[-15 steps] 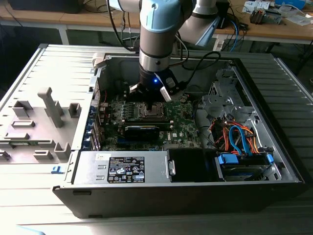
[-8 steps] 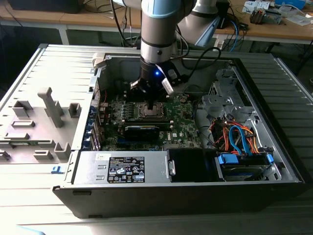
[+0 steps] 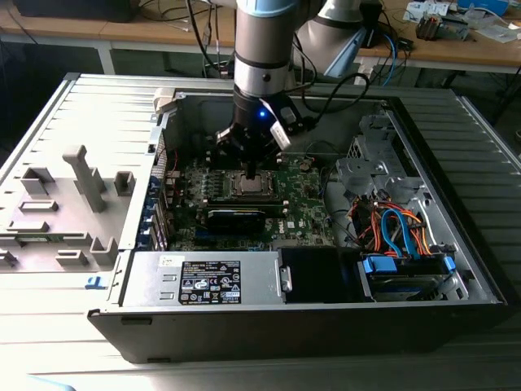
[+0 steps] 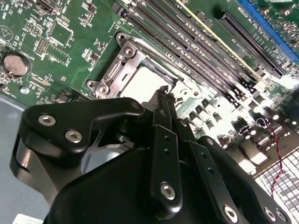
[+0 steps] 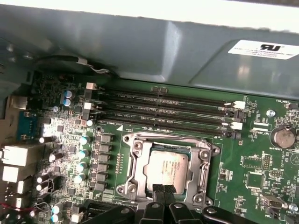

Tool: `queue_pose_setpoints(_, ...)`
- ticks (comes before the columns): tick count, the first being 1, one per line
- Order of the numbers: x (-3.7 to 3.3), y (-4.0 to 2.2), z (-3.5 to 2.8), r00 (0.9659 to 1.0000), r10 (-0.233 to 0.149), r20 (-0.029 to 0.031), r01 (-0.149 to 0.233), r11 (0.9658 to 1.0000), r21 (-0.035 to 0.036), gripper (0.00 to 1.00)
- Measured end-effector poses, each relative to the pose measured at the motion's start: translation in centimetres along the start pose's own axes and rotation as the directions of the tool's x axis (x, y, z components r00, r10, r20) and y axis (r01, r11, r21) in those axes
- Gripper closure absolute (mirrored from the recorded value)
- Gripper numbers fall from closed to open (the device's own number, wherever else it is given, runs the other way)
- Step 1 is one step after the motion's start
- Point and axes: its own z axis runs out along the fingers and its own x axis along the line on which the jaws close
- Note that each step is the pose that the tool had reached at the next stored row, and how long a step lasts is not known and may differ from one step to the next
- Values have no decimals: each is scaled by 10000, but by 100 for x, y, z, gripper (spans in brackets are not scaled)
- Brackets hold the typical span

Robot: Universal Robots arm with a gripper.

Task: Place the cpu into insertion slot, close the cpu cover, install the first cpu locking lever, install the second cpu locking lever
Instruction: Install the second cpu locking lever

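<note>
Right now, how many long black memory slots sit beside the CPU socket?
More than 4. In the first wrist view four memory slots run parallel between case wall and insertion slot: outermost, second, third, fourth beside the socket. More lie on the socket's other side, mostly hidden.

A long wooden bench (image 3: 480, 50) stood along the back, strewn with cables (image 3: 199, 32). In front lay a ribbed grey metal table (image 3: 488, 147), brightly lit.

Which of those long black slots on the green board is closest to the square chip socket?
The lowest of the four parallel memory slots on the wall side, seen in the first wrist view: it runs right along the insertion slot frame's edge, while the other three lie farther off toward the case wall.
</note>
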Motion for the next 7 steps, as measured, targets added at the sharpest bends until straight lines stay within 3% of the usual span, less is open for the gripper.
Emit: queue_pose_setpoints(7, 0, 0, -17, 10000, 0, 0, 0, 10000, 0, 89)
